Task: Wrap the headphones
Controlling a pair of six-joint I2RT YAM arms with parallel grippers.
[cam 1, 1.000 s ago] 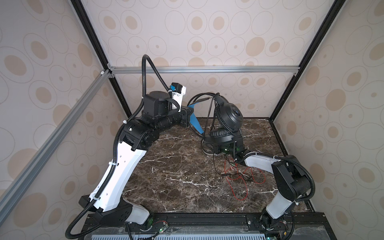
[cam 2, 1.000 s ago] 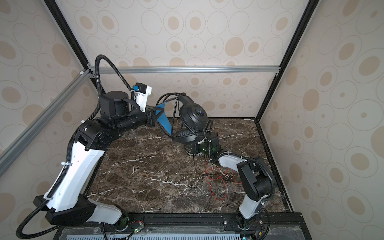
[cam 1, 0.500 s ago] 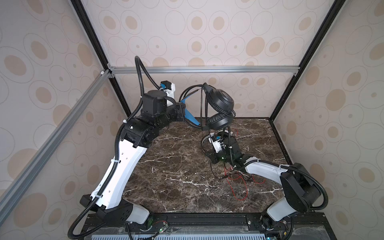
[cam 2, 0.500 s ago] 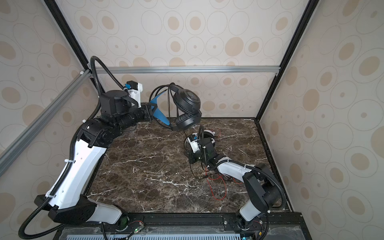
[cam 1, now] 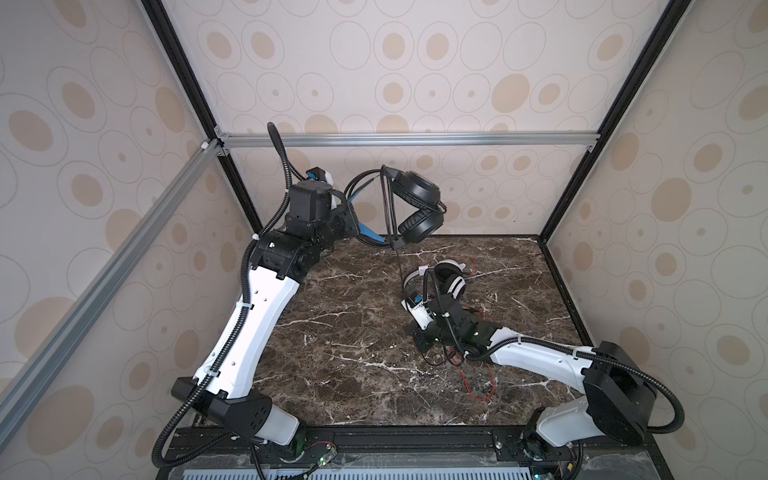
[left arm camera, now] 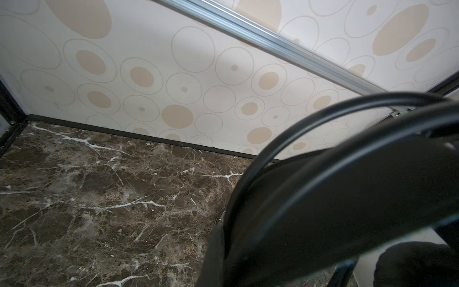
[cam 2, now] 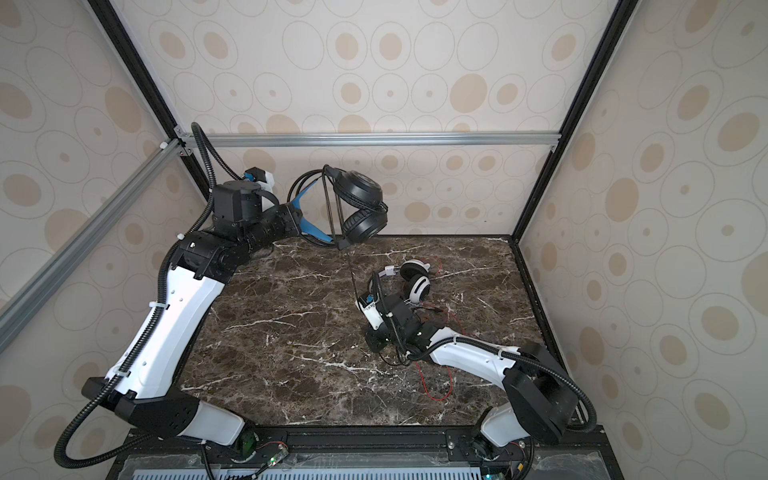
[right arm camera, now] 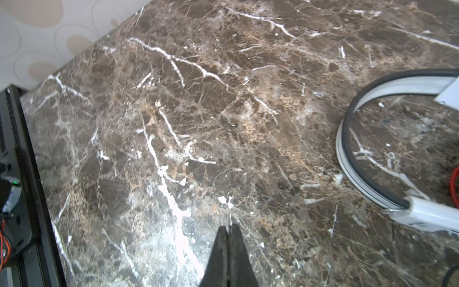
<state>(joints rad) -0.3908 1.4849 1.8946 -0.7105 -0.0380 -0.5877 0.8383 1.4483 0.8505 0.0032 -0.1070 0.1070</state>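
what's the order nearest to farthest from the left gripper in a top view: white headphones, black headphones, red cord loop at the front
1. black headphones: raised at the back, headband clamped by the fingers of the left gripper.
2. white headphones: lying on the table, right of middle.
3. red cord loop: front right of the table, beside the right arm.

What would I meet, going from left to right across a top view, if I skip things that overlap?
Left arm's white link → black headphones → right arm's white forearm → right arm's black elbow.
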